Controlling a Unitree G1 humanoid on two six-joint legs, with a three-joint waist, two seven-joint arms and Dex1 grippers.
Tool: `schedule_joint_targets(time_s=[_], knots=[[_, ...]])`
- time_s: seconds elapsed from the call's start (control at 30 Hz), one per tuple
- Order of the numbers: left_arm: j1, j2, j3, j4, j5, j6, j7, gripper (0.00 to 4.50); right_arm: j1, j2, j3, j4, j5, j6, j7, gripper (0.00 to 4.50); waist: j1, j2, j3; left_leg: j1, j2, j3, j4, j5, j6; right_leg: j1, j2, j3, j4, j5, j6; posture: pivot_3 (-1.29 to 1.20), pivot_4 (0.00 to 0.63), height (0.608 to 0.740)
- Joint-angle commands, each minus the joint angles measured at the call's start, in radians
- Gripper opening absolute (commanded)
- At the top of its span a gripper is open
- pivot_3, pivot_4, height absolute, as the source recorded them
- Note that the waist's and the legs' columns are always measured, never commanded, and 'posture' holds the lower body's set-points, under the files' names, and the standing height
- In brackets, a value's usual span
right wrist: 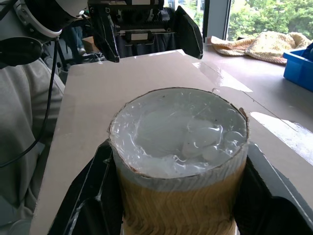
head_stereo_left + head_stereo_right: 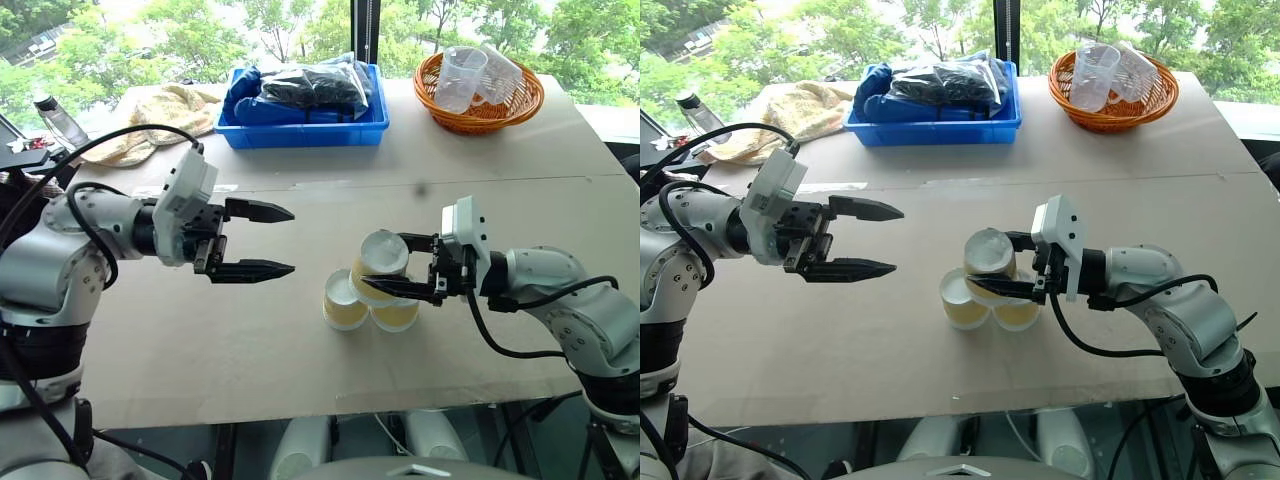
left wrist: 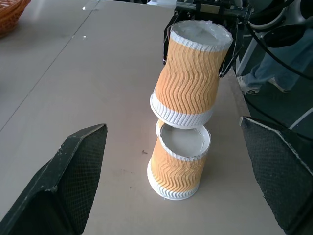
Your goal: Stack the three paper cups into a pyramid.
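Note:
Two paper cups (image 2: 345,302) (image 2: 396,316) stand upside down side by side on the cardboard-covered table (image 2: 200,340), mustard ribbed sides and white bases up. My right gripper (image 2: 388,266) is opening around the third paper cup (image 2: 381,256), which is tilted just above those two. In the left wrist view, the upper cup's (image 3: 190,78) rim sits right over a lower cup's (image 3: 178,166) base; contact is unclear. My left gripper (image 2: 268,241) hangs open to the left of the cups, with its fingers (image 3: 66,188) spread wide and nothing between them.
At the back stand a blue bin (image 2: 300,132) holding dark bags and an orange basket (image 2: 480,115) with clear plastic cups. A yellow cloth (image 2: 160,115) and a bottle (image 2: 60,120) lie at the back left. The table's front edge (image 2: 330,405) is close below the cups.

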Motion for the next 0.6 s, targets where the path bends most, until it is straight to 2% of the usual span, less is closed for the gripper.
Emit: schedule_joint_targets(time_s=[0.03, 0.07, 0.17, 0.37, 0.47, 0.6], knots=[[0.005, 0.018, 0.034, -0.022, -0.011, -0.015, -0.011, 4.5, -0.008, -0.006, -0.018, -0.02, 0.009, -0.012, 0.017, 3.07, 0.0, 0.0, 0.0, 0.0, 0.0, 0.0, 0.0, 0.0, 0.0, 0.0, 0.0, 0.0, 0.0, 0.0, 0.0, 0.0, 0.15, 0.74], [0.008, 0.019, 0.035, -0.021, -0.011, -0.015, -0.012, 4.5, -0.007, -0.007, -0.025, -0.024, 0.02, -0.007, 0.017, 3.26, 0.0, 0.0, 0.0, 0.0, 0.0, 0.0, 0.0, 0.0, 0.0, 0.0, 0.0, 0.0, 0.0, 0.0, 0.0, 0.0, 0.15, 0.74], [0.007, 0.021, 0.032, -0.016, -0.008, -0.016, -0.013, 4.5, 0.0, -0.017, -0.058, -0.035, 0.054, 0.008, 0.019, 4.41, 0.0, 0.0, 0.0, 0.0, 0.0, 0.0, 0.0, 0.0, 0.0, 0.0, 0.0, 0.0, 0.0, 0.0, 0.0, 0.0, 0.15, 0.74], [0.017, 0.03, 0.035, -0.013, -0.009, -0.012, -0.024, 4.5, 0.077, -0.11, -0.172, -0.062, 0.114, 0.025, 0.044, 4.41, 0.003, 0.0, 0.0, 0.0, 0.0, 0.0, 0.0, 0.0, 0.0, 0.0, 0.0, 0.0, 0.0, 0.0, 0.0, 0.0, 0.15, 0.74], [0.06, 0.028, 0.065, 0.002, -0.01, -0.026, -0.027, 4.5, 0.147, -0.167, -0.264, -0.079, 0.166, 0.049, 0.047, 4.41, 0.004, 0.0, 0.0, 0.0, 0.0, 0.0, 0.0, 0.0, 0.0, 0.0, 0.0, 0.0, 0.0, 0.0, 0.0, 0.0, 0.15, 0.74], [0.192, 0.008, 0.103, 0.041, 0.066, -0.144, -0.016, 4.5, 0.282, -0.248, -0.415, -0.027, 0.213, 0.048, 0.124, 4.41, 0.0, 0.0, 0.0, 0.001, 0.0, 0.001, -0.001, 0.0, 0.0, 0.001, 0.0, 0.001, 0.0, 0.0, 0.0, 0.0, 0.15, 0.74]])
